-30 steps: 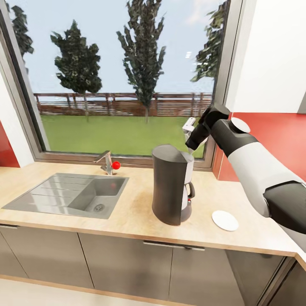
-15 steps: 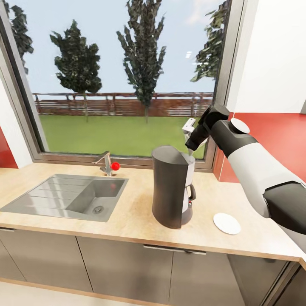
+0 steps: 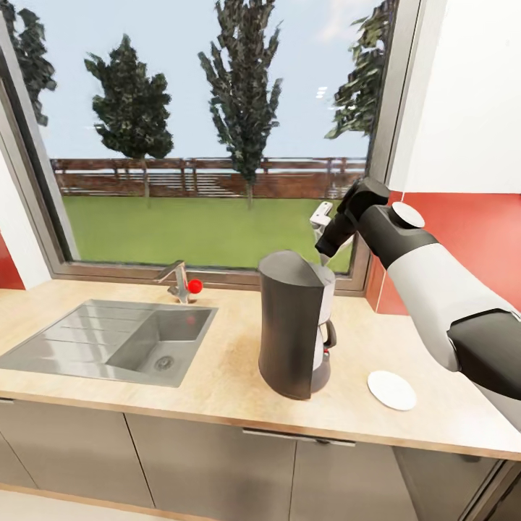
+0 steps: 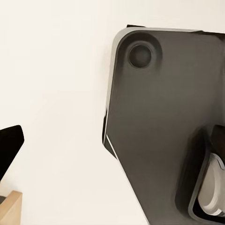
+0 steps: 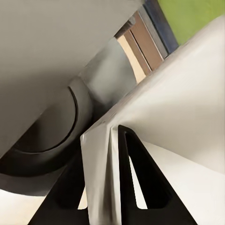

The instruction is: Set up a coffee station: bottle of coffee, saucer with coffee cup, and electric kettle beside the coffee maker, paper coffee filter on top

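The coffee maker (image 3: 289, 325) stands upright on the countertop (image 3: 217, 369), right of the sink. My right gripper (image 3: 323, 221) hovers just above its back right top corner, shut on the white paper coffee filter (image 3: 319, 214). In the right wrist view the black fingers (image 5: 140, 173) pinch the filter's folded edge (image 5: 187, 93), with the coffee maker's grey top (image 5: 47, 56) close beneath. The white saucer (image 3: 391, 390) lies flat on the counter to the coffee maker's right. In the left wrist view one black fingertip (image 4: 9, 150) shows at the frame edge, far from the other side.
A steel sink (image 3: 108, 340) with a faucet (image 3: 177, 278) and red knob (image 3: 195, 286) takes the counter's left part. A large window runs behind. A red wall panel (image 3: 477, 231) is at the right. Grey cabinet fronts (image 3: 188, 463) hang below the counter.
The whole picture has shifted a little, so the camera moved. My right gripper keeps the filter over the coffee maker's top, almost where it was.
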Motion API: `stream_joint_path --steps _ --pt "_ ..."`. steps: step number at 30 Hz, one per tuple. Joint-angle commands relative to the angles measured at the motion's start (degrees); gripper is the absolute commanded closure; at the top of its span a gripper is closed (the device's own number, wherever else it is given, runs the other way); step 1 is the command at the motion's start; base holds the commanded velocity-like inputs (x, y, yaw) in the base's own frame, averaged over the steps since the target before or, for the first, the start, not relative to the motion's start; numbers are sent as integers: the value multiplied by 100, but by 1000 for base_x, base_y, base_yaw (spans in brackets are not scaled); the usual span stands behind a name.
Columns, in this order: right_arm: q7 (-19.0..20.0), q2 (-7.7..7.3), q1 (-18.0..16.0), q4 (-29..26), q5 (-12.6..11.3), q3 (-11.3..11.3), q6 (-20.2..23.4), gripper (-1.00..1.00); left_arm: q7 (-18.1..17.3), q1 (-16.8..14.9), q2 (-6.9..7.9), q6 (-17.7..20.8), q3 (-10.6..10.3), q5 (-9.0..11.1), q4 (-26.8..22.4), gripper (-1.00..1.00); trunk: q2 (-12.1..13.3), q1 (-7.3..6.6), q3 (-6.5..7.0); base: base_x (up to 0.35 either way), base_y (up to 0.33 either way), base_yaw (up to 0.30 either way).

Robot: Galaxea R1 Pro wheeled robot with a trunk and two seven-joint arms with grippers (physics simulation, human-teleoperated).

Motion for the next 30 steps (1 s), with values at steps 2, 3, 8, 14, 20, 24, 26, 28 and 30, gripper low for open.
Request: stream_joint_path --steps 2,3,8,14,20,24,26,28,30 --pt "34 -4 -3 -6 17 19 53 100 7 1 -2 -20 39 3 0 -100 -2 2 0 9 0 0" --pt "22 29 23 27 -6 5 34 100 7 2 -20 -30 29 4 -17 -100 -2 2 0 0 0 0" --pt "23 191 22 -6 -35 5 78 100 11 10 -20 -36 29 -2 -18 -100 -2 2 0 0 0 0" --pt "23 335 23 -22 -41 -2 88 100 42 9 -20 -16 29 -5 -18 -100 -2 2 0 15 -1 0" --pt "23 325 23 -17 -39 -9 88 100 69 3 -20 -13 29 -5 -18 -100 -2 2 0 155 -136 0" --pt "23 293 23 -9 -34 -11 88 100 78 2 -20 -13 29 -3 -18 -100 -2 2 0 155 -172 0" --pt "23 289 23 -7 -33 -13 88 100 82 4 -20 -13 29 -1 -18 -100 -2 2 0 60 -66 0" --pt "23 287 23 -6 -32 -12 88 100 85 3 -20 -13 29 2 -18 -100 -2 2 0 28 -31 0" --pt "23 286 23 -5 -32 -10 88 100 86 5 -20 -13 29 3 -18 -100 -2 2 0 11 -13 0"
